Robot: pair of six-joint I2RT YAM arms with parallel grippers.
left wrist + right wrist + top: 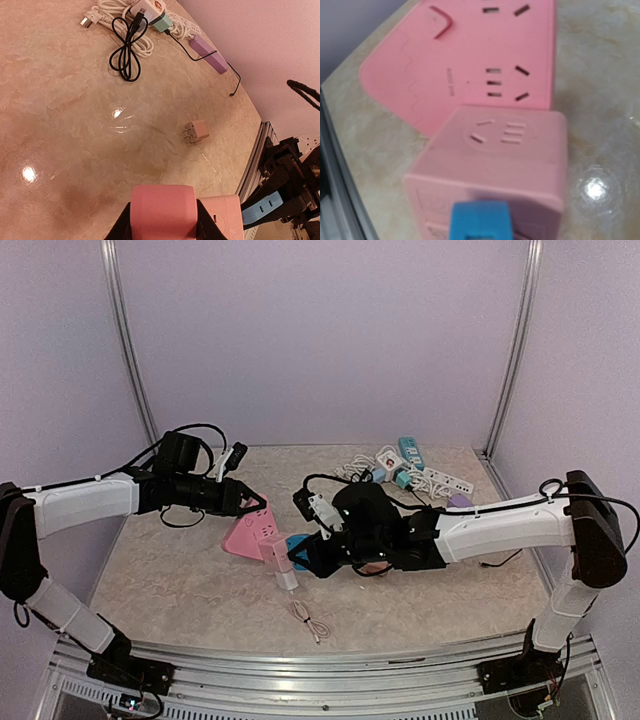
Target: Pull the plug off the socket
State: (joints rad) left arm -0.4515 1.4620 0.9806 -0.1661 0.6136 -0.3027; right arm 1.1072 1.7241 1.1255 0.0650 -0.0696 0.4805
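Above the marbled desk (pixel 180 570), the left fingers (pixel 122 227) clamp the far end of the pink socket (pixel 245 535), while the black right fingers (pixel 480 222) clamp a blue plug at the pink cube's side.

The left arm (pixel 85 502) and the right arm (pixel 510 525) were built alike: smooth white tube-shaped links joined by bulky black joints, each ending in a black base (pixel 125 672). Thin black cables (pixel 195 430) ran in loose loops along them, tied down with small straps. A small black camera box (pixel 322 508) sat on each wrist. The left gripper (pixel 255 505) had plain black fingers (pixel 121 227). The right gripper (pixel 300 560) was black too, with a bright blue plug in its grip.
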